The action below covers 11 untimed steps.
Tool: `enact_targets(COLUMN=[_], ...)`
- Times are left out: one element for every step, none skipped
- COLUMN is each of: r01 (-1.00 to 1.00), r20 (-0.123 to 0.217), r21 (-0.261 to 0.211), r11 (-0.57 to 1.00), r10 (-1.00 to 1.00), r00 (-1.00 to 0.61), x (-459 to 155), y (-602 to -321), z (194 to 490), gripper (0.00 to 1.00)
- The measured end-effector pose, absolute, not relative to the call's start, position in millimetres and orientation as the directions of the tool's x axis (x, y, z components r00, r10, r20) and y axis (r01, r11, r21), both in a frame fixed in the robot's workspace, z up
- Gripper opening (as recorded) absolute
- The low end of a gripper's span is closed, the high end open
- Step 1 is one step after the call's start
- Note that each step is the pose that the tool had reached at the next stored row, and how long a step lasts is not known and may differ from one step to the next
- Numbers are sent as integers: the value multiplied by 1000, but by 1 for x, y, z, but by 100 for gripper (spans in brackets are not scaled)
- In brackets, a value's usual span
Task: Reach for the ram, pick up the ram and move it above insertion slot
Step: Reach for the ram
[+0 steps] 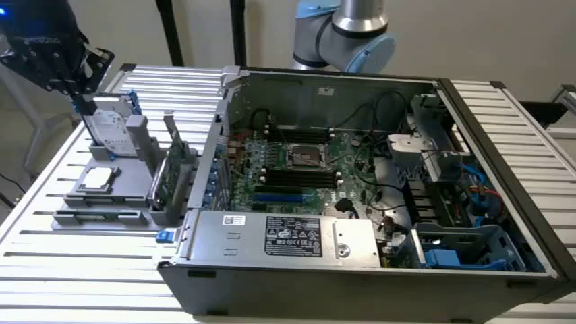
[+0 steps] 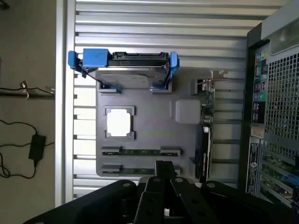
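**Exterior view.** The gripper (image 1: 77, 91) hung high at the exterior view's left, over the side of the slatted table (image 1: 54, 270) where the grey fixture (image 1: 135, 196) sat. It carried nothing that could be made out. Its jaws were shut. The ram (image 1: 99, 217) stood on edge in the near end of the fixture, untouched and well below the gripper. The fixture sat just beside the open computer case (image 1: 360, 283), probably so that parts had a short way to the motherboard (image 1: 297, 165).

Count on the fixture:
- one hard drive (image 1: 112, 131), standing on edge
- one processor (image 1: 97, 179), lying flat
- one expansion card (image 1: 175, 172), upright on the side next to the case

**Wrist view.** The camera looked straight down on the fixture (image 2: 149, 107). The gripper (image 2: 163, 170) showed as a dark tip overlapping the ram (image 2: 138, 171), so it seemed lined up over that stick but not down on it. The jaws were shut here too.

Count:
- two sticks, the ram and a second stick (image 2: 140, 151), parallel and each in its own slot
- one processor (image 2: 118, 122) in a square recess
- one hard drive (image 2: 124, 70), carrying two blue rails (image 2: 93, 58)
- one expansion card (image 2: 205, 135), on the fixture's side next to the computer case (image 2: 275, 116)

Each part had its own recess, likely to keep it at a known spot for picking.
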<state>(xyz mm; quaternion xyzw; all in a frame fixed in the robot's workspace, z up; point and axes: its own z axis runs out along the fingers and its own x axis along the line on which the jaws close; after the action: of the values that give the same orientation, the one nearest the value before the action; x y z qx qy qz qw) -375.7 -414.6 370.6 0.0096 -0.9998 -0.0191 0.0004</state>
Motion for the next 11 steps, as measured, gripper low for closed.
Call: enact_targets(r01=[-19, -19, -19, -19, -19, -19, -19, -19, -19, -19, -19], r20=[0, 1, 0, 1, 0, 1, 1, 0, 0, 0, 0], r21=[38, 38, 38, 38, 38, 38, 38, 38, 38, 38, 38], r11=[999, 999, 999, 999, 999, 999, 999, 999, 999, 999, 999], r10=[-19, -19, -19, -19, -19, -19, -19, -19, -19, -19, -19], r00=[-1000, -1000, -1000, -1000, -1000, -1000, -1000, -1000, -1000, -1000, -1000], x=[-376, -376, -376, -376, -376, -376, -376, -376, -376, -376, -376], y=[-415, -415, -415, -415, -415, -415, -415, -415, -415, -415, -415], z=[371, 371, 371, 371, 371, 371, 371, 371, 371, 371, 371], gripper=[11, 11, 11, 11, 11, 11, 11, 11, 11, 11, 11])
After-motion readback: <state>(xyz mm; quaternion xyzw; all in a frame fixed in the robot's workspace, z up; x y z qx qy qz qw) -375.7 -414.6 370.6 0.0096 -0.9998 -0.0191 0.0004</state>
